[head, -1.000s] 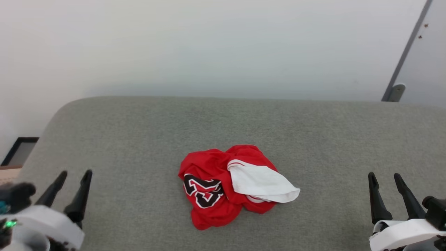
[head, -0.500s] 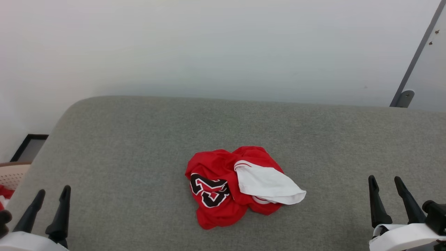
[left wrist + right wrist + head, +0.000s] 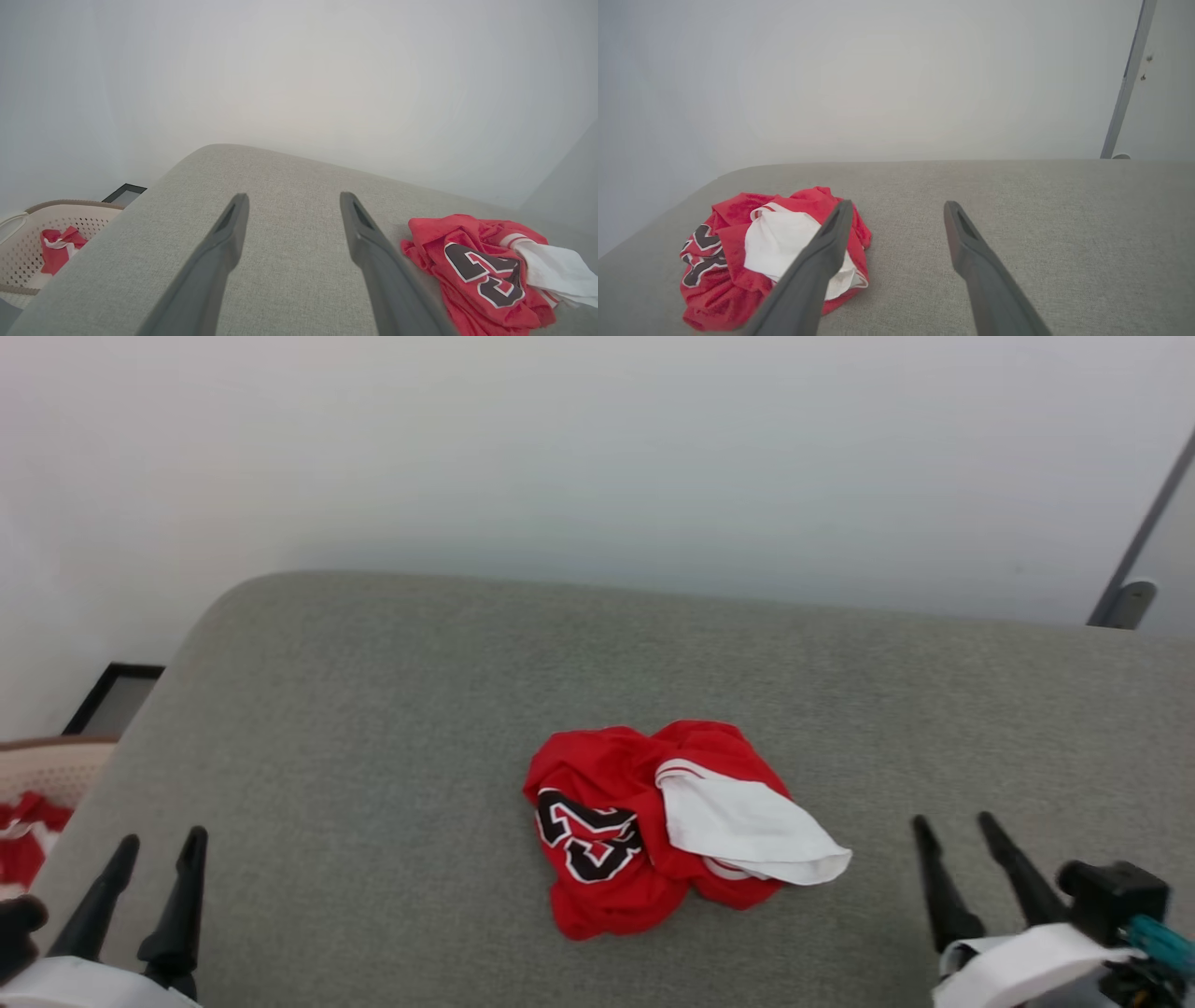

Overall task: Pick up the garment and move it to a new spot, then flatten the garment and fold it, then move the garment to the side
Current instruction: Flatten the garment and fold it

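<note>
Fingers spread, garment lying between my two arms

Nearest to me in the head view, my left gripper (image 3: 161, 837) sits at the lower left and my right gripper (image 3: 952, 819) at the lower right. The fingers of each stand well apart and hold nothing, pointing out over the grey upholstered surface (image 3: 373, 709). Farther forward, between the two grippers and apart from both, lies the garment (image 3: 681, 826). It is a crumpled red heap with one white sleeve spilling toward my right and black, white-edged lettering facing up on its left part. Off the surface's left edge, lower down, stands a beige perforated basket (image 3: 70, 214) with a small red cloth (image 3: 58, 242) inside. Beyond the rounded far edge rises a plain pale wall (image 3: 560, 457), with a slanted grey post (image 3: 1134, 569) at the far right.
</note>
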Controlling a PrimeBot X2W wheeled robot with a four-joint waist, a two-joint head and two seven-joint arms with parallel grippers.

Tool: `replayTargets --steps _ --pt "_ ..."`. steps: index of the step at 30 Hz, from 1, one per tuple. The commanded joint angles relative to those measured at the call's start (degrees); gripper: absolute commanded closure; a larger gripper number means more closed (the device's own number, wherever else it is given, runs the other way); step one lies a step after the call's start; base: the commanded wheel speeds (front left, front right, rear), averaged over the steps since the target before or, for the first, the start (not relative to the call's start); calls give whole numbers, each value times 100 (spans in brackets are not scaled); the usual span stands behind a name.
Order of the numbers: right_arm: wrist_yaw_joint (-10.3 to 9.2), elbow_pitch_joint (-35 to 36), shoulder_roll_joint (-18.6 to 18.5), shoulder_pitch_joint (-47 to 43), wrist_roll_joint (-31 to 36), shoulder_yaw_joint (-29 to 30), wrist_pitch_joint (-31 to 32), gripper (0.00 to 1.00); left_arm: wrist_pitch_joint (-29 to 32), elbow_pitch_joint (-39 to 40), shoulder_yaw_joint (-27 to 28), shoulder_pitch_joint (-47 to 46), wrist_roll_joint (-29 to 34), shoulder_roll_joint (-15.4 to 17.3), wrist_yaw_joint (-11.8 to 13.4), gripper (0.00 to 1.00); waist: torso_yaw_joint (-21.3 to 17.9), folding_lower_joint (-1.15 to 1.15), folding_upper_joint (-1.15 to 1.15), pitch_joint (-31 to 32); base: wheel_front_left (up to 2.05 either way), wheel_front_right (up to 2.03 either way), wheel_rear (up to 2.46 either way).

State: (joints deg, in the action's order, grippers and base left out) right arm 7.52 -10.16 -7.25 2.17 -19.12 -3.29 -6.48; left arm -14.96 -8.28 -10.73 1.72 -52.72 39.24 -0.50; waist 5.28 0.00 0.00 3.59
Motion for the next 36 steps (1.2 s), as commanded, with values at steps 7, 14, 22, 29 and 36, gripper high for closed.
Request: replayTargets --steps 7,14,22,29,36 --pt "-6 -97 -106 297 -245 -534 637 0 96 85 -147 -119 79 -56 -52 0 426 0 0 -199 0 0 0" --pt "-6 -396 -139 524 -175 -518 1414 0 123 -7 -316 -273 114 -187 -137 0 735 0 0 -427 0 0 0" --pt "-6 -535 -102 718 106 -493 2015 0 97 -209 -456 -497 160 -326 -251 0 924 0 0 -646 0 0 0" --pt "-6 -458 -117 771 204 -571 2200 100 90 -346 -496 -624 182 -380 -300 0 940 0 0 -675 0 0 0" --pt "-7 -60 -301 648 150 -463 2500 100 64 -413 -451 -580 183 -374 -290 0 795 0 0 -600 0 0 0"
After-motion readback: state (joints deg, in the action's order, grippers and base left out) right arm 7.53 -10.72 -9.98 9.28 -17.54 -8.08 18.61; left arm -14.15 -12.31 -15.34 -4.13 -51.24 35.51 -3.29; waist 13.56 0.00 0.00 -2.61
